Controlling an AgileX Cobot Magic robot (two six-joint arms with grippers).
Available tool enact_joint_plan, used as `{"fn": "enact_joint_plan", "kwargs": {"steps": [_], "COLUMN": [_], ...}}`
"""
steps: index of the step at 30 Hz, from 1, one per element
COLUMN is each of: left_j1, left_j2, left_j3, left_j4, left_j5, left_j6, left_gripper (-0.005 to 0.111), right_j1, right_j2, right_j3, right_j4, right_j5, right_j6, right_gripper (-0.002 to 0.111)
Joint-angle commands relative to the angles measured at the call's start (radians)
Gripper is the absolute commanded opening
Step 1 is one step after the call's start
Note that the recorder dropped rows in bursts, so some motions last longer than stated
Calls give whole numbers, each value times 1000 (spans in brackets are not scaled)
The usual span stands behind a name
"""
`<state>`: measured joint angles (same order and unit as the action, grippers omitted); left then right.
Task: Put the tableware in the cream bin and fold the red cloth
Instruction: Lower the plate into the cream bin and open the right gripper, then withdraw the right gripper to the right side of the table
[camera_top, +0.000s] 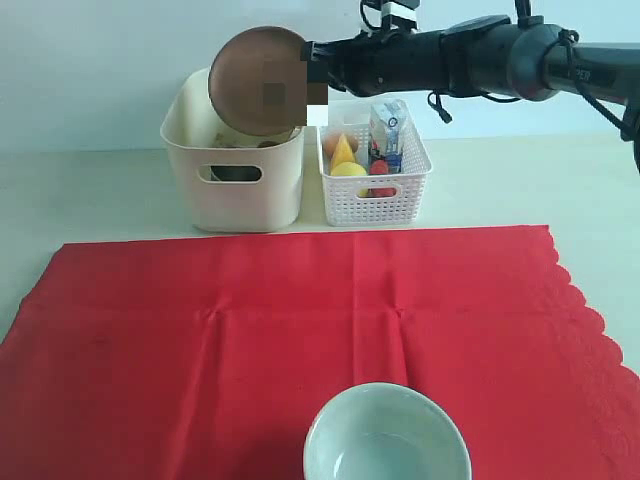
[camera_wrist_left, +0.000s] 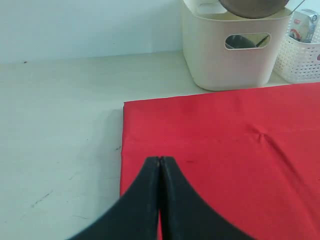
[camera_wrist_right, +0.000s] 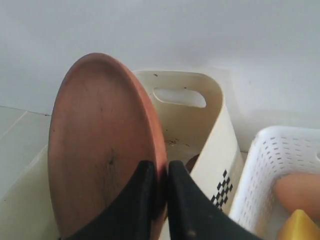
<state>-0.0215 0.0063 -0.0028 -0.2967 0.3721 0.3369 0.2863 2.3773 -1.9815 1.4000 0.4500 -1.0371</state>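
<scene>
My right gripper (camera_top: 310, 70) is shut on the rim of the round brown wooden plate (camera_top: 262, 80), holding it on edge above the cream bin (camera_top: 235, 180). In the right wrist view the plate (camera_wrist_right: 100, 150) stands between the gripper (camera_wrist_right: 161, 167) fingers over the bin's opening (camera_wrist_right: 210, 125). The red cloth (camera_top: 300, 320) lies flat and spread across the table. A pale green-white bowl (camera_top: 387, 435) sits on the cloth at the front. My left gripper (camera_wrist_left: 160, 160) is shut and empty, held well above the table. Dark items show through the bin's handle cutout (camera_wrist_left: 247, 41).
A white lattice basket (camera_top: 378, 190) stands right of the bin, holding a milk carton (camera_top: 388, 130), a cheese wedge, a lemon and an egg. Bare pale table (camera_wrist_left: 60, 115) lies left of the cloth. A wall stands behind.
</scene>
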Motion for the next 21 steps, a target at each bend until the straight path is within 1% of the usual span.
{"fn": "enact_joint_plan", "kwargs": {"steps": [1,6,8,10,12,15,18,19,20,21], "left_j1": [3,3,3,3,3,3,3,3,3,3], "left_j2": [-6,-6,-6,-6,-6,-6,-6,-6,-6,-6], "left_j3": [3,3,3,3,3,3,3,3,3,3], "left_j4": [-2,-2,-2,-2,-2,-2,-2,-2,-2,-2], "left_j5": [-4,-4,-4,-4,-4,-4,-4,-4,-4,-4], "left_j6": [-2,-2,-2,-2,-2,-2,-2,-2,-2,-2], "left_gripper": [0,0,0,0,0,0,0,0,0,0], "right_j1": [0,0,-2,-2,-2,-3,-3,-3,-3,-3], "right_j2": [-4,-7,-16,-30,-56,-107,-166,-206,-228,-266], "right_j3": [0,-4,-4,-4,-4,-4,-4,-4,-4,-4], "right_j4": [9,9,9,9,3,-46,-227,-404,-513,-698], "right_j5": [37,52,52,52,63,67,78,97,116,180], "right_j6": [-17,-35,-35,-30,-18,65,199,342,430,586], "right_gripper": [6,27,32,34,34,34,34,34,34,34]}}
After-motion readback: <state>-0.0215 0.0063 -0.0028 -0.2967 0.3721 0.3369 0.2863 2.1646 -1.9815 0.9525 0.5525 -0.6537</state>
